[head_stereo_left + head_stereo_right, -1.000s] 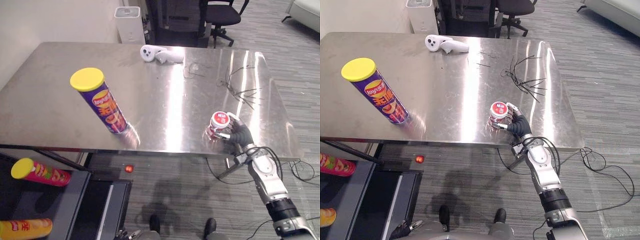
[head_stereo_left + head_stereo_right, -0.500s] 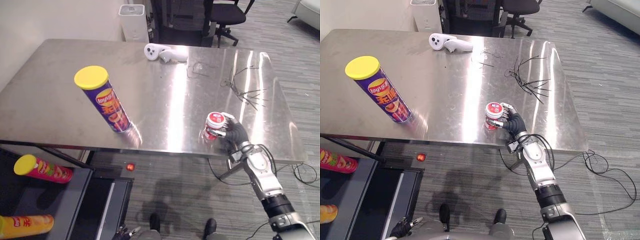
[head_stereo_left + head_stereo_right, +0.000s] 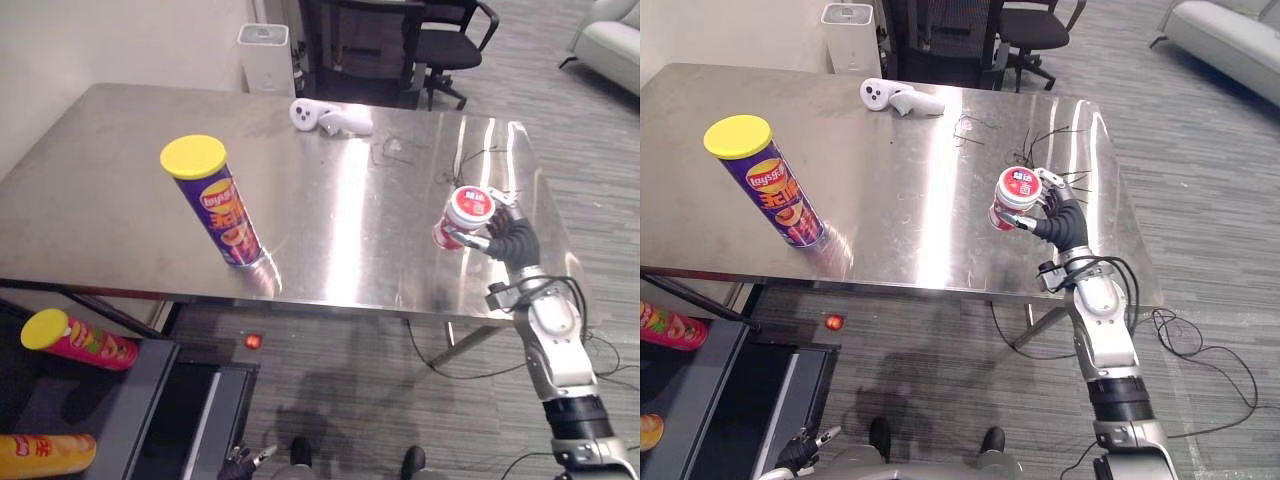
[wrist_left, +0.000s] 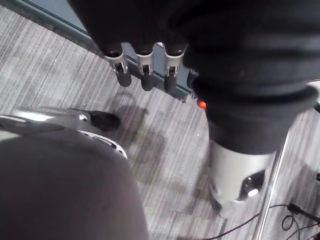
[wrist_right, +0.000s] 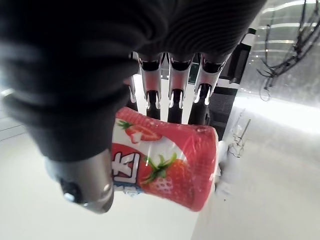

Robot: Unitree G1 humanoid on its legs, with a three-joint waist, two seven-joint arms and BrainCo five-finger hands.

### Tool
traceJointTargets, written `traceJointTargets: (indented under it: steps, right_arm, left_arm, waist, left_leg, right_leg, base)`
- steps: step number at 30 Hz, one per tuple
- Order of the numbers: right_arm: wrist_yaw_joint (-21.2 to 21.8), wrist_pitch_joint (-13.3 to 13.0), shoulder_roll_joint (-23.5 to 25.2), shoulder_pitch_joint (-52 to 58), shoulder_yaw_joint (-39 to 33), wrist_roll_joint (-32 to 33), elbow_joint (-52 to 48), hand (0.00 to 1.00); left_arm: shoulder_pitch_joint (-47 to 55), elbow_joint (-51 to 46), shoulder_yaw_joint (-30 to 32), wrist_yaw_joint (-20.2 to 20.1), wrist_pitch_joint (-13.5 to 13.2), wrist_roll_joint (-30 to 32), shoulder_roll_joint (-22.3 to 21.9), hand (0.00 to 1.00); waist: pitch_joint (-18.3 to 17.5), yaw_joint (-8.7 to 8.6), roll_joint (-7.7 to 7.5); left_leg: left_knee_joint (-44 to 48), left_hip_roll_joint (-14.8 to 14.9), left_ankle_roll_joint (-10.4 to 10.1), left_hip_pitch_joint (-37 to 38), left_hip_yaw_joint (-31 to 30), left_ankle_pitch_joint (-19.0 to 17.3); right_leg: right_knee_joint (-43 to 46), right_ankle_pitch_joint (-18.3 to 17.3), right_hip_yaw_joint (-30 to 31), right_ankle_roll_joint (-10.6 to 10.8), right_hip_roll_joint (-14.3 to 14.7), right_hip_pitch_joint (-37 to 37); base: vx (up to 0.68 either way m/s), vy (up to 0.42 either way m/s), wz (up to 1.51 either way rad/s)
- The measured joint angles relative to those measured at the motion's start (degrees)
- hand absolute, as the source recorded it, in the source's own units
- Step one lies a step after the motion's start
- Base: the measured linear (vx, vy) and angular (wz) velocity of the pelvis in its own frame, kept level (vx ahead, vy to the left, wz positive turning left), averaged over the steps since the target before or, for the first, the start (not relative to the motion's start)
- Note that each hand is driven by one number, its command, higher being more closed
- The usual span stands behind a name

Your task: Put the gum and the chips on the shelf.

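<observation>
Neither item is on the shelf (image 3: 150,395) yet. The robot's right hand (image 3: 510,240) holds the gum jar (image 3: 465,215) over the right end of the table (image 3: 100,200). The chips can (image 3: 215,205), purple with a yellow lid, stands untouched near the table's front left.

The red, strawberry-printed jar sits tilted in the grip. The fingers (image 5: 175,95) curl round one side and the thumb presses the other. The jar looks clear of the steel top, though by how much is hard to tell. The right arm comes up from the lower right, its forearm rising past the table's front edge.

The left hand (image 4: 145,75) hangs low over the carpet, its fingers straight and loose, holding nothing.

The shelf sits low on the robot's left, below table height. It already carries a red can (image 3: 70,340) and an orange can (image 3: 45,455), both standing upright.

By my reckoning the job is in its early part, with one grasp made and two placements left. The gum must travel the whole width of the table to get there.

A white controller (image 3: 330,118) and a tangle of black ties (image 3: 1050,145) lie at the far side, out of the way.
</observation>
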Motion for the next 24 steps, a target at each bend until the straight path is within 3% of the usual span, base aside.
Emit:
traceJointTargets:
  steps: [6,11,15,18,19,21,22,23,24]
  right_arm:
    - [0.86,-0.01,-0.3,3.93,-0.97,0.03,-3.52,1.0]
    - [1.17,0.0,-0.29,5.96,-2.41,0.03,-3.53,1.0]
    - [1.53,0.11,0.04,6.33,-1.9,0.18,-2.47,1.0]
    - [1.27,0.11,0.79,5.96,-1.64,0.33,-0.79,1.0]
    - [0.63,0.11,1.39,5.15,-1.33,0.51,-0.43,1.0]
    - [-0.01,0.09,1.36,3.71,-1.12,1.62,-0.05,1.0]
    - [-0.28,0.11,1.22,2.75,-1.03,1.99,0.4,1.0]
    - [-0.5,0.12,1.23,1.93,-1.35,1.99,0.89,1.0]
    - [-1.18,0.12,0.92,1.28,-3.5,1.92,1.26,1.0]
  left_arm:
    - [0.42,0.11,1.01,-0.01,0.6,1.49,-0.14,0.0]
    - [1.69,0.18,1.64,-0.26,1.07,1.58,-0.65,0.0]
    - [1.88,-0.06,2.56,-0.37,1.1,1.38,-0.83,0.0]
    - [1.86,-0.11,3.68,-0.52,1.14,1.01,-1.37,0.0]
    - [1.78,-0.49,4.11,-0.56,1.05,0.53,-1.91,0.0]
    - [1.11,-0.72,4.11,-0.38,1.12,-0.19,-2.67,0.0]
    - [0.86,-0.7,4.12,-0.26,1.19,-1.45,-2.85,0.0]
    - [0.07,-0.24,4.42,0.1,1.48,-1.87,-2.6,0.0]
    - [-1.08,0.68,4.74,0.38,1.92,-1.86,-3.04,0.0]
  waist:
    - [-1.58,-0.65,0.09]
    - [-2.86,-0.58,1.13]
    - [-2.51,-0.07,1.69]
    - [-1.87,0.55,2.74]
    - [-1.97,0.97,3.0]
    - [-1.81,0.94,5.02]
    - [-1.77,1.49,5.18]
    - [-1.51,2.58,4.38]
    - [-1.2,2.43,3.97]
  left_leg:
    - [-0.02,0.06,-0.06,-0.19,-0.99,0.32]
    - [0.01,0.23,-0.42,-0.13,-1.06,0.32]
    - [8.59,1.81,-0.67,-4.76,-2.25,-2.54]
    - [12.57,2.86,-1.47,-8.63,-7.88,-2.96]
    - [11.45,3.24,-2.02,-10.17,-10.75,-1.23]
    - [7.23,3.78,-3.15,-12.47,-16.0,2.09]
    - [3.64,4.84,-2.51,-12.62,-15.67,1.46]
    - [1.36,5.86,2.12,-13.28,-8.78,-0.95]
    - [6.44,6.0,5.71,-16.13,4.61,1.16]
  right_leg:
    - [0.69,-0.03,-0.51,0.02,-0.01,0.0]
    - [1.31,-0.18,-0.33,-0.09,0.01,-0.11]
    - [8.42,-3.35,-0.05,-0.99,-0.19,-3.48]
    - [10.62,-5.78,-4.33,-1.76,0.76,-2.72]
    - [10.82,-6.16,-7.2,-2.31,1.35,-3.02]
    - [11.52,-7.64,-12.93,-3.5,2.39,-3.99]
    - [10.8,-7.52,-15.44,-4.16,3.15,-4.11]
    - [8.11,-6.48,-18.85,-5.37,2.63,-4.12]
    - [7.57,-6.06,-24.28,-5.93,0.28,-4.22]
  base:
    - [-0.04,-0.015,0.06]
    - [-0.04,-0.012,0.01]
    - [-0.05,-0.026,0.1]
    - [-0.12,-0.117,0.72]
    - [-0.16,-0.137,1.26]
    - [-0.16,-0.158,1.36]
    - [-0.17,-0.142,1.22]
    - [-0.19,-0.129,1.78]
    - [-0.15,-0.088,1.8]
